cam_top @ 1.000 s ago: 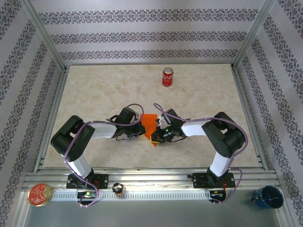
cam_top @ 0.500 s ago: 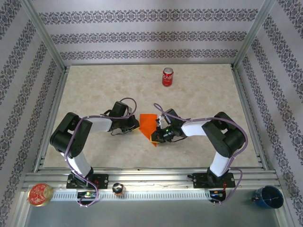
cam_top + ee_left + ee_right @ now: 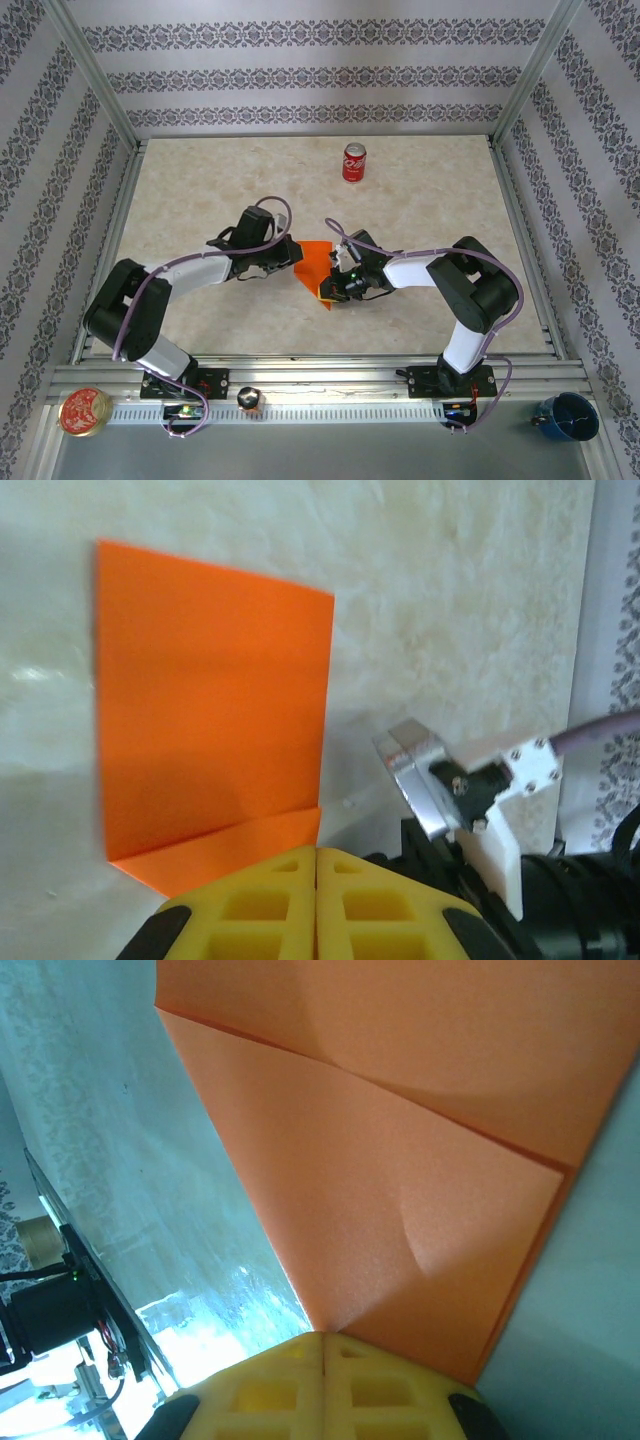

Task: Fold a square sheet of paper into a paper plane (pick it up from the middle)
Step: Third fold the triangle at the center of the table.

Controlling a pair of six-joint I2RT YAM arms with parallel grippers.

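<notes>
The square sheet of paper (image 3: 315,262) is bright orange and lies folded in layers on the table between both arms; no paper plane is in view. In the left wrist view the paper (image 3: 210,700) is a flat panel with a narrow flap along its near edge. My left gripper (image 3: 317,852) is shut, its tip raised above the paper's edge. The top view has this left gripper (image 3: 293,256) at the paper's left edge. My right gripper (image 3: 325,1335) is shut with its tips pressed against the paper (image 3: 380,1160), where two creased layers converge. From above, the right gripper (image 3: 333,287) is at the paper's lower right.
A red soda can (image 3: 354,162) stands upright at the back of the table. Off the table's front edge are a round tin (image 3: 85,411) and a blue cup (image 3: 568,416). Metal frame posts and patterned walls close in the marbled table (image 3: 200,190).
My left gripper rose at the paper's left edge and moved a little farther back. The right gripper and the paper stayed put.
</notes>
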